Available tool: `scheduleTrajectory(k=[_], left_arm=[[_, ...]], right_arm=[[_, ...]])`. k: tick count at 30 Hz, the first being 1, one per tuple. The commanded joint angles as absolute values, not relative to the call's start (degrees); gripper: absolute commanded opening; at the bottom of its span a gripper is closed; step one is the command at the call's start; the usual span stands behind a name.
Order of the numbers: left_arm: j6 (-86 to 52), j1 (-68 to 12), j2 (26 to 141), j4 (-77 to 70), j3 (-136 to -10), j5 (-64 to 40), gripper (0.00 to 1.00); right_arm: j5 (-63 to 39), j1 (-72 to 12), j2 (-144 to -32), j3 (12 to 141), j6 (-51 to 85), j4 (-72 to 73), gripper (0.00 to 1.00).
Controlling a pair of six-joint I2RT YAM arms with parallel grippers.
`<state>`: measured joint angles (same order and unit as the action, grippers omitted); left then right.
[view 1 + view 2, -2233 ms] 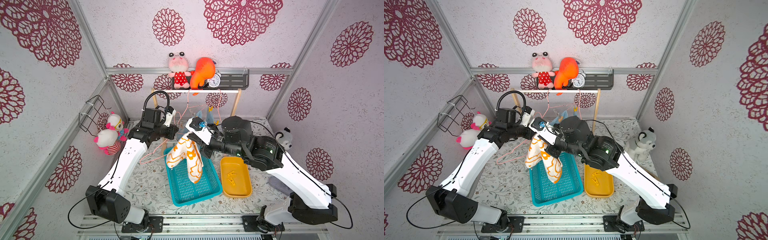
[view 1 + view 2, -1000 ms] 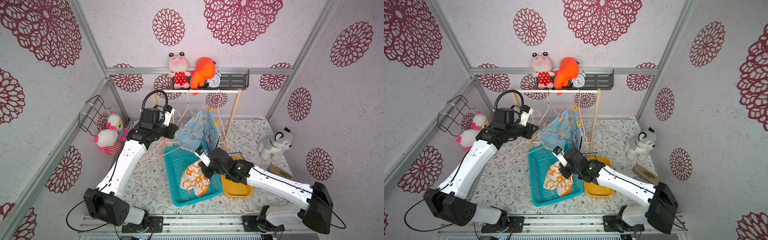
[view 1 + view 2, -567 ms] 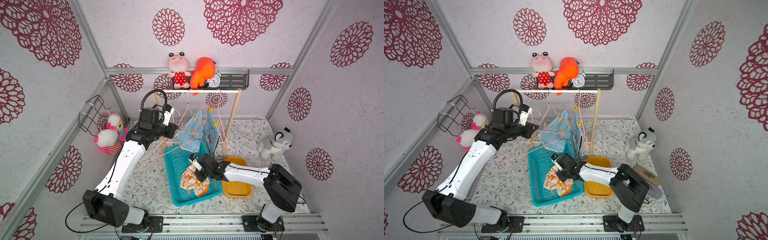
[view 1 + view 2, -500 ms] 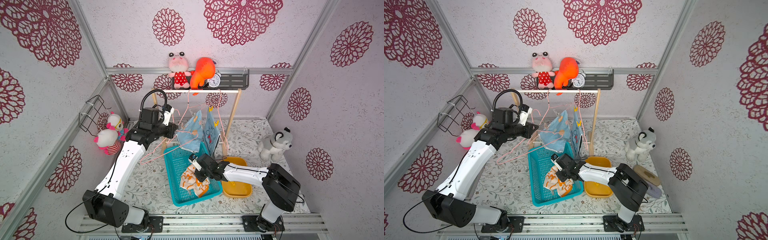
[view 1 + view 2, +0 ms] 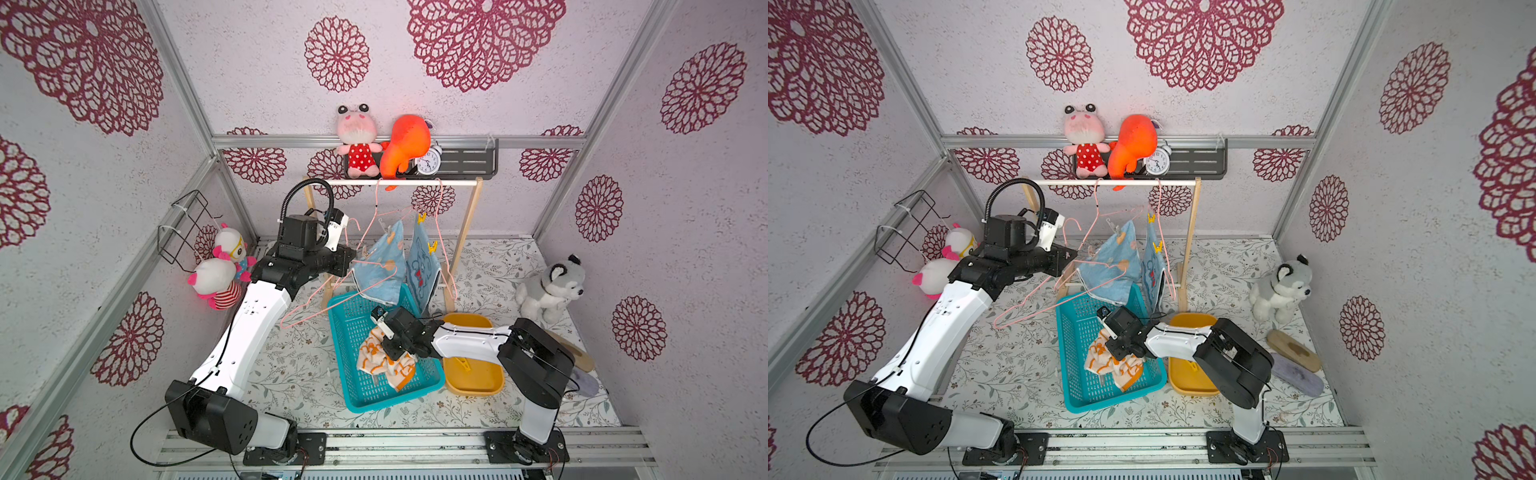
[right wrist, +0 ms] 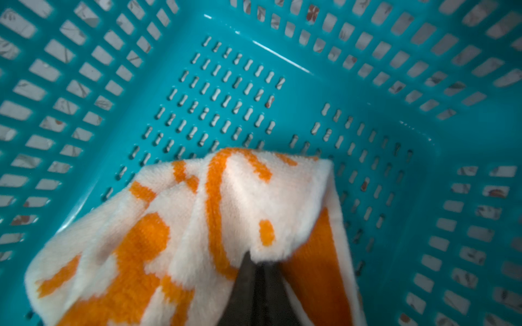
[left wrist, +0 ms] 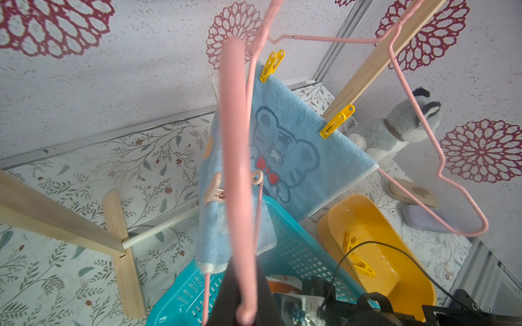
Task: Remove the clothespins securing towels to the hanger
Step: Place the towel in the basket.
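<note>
In the teal slotted plastic basket point(image 5: 352, 328), near centre of the scene: the right gripper point(image 6: 257, 264) is down inside, over the white terry towel with orange flowers point(image 6: 226, 203). Jaws stand almost together, with a puckered fold of that towel pinched at the tips (seen in the right wrist view only; in both top views the wrist covers the tips). The cloth lies crumpled on the basket floor, toward the near end.

Left gripper point(image 5: 349, 265): raised, just left of the basket's far end. Jaws closed on a pink wire hanger point(image 7: 234, 135), which tilts down to the left, hook apart from the rod.

Far centre: wooden rack with a white rod point(image 5: 395, 182). Two more pink hangers point(image 7: 415, 97) hang from the rod. The left one carries the light blue terry towel with orange and white dots point(image 5: 384, 266); pale beige clothespins point(image 7: 213, 190) grip its edge, one just beside the left gripper. The right one carries the blue towel with a cartoon animal print point(image 7: 291, 152), pinned along its top edge by two bright yellow clothespins point(image 7: 271, 65).

Just right of the basket: a yellow oval plastic tray point(image 5: 478, 386) with two loose yellow clothespins point(image 7: 363, 266) lying in it.
</note>
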<state>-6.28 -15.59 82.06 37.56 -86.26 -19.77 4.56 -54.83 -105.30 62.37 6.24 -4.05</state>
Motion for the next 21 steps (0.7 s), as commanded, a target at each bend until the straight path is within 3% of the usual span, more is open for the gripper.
scheduleTrajectory(k=[1, 9, 21], left_arm=[[-6.4, -15.2, 80.7, 36.3, -86.1, -20.6, 0.0], [-6.2, -15.3, 80.5, 36.7, -86.4, -20.8, 0.0], [-5.6, -16.3, 78.8, 39.9, -89.6, -23.5, 0.0]], right_arm=[[8.0, -54.7, -105.1, 63.1, 7.2, -6.3, 0.25], [9.2, -55.4, -95.9, 61.7, 6.5, -7.2, 0.47], [12.0, -55.9, -81.1, 58.7, 4.7, -10.3, 0.53]])
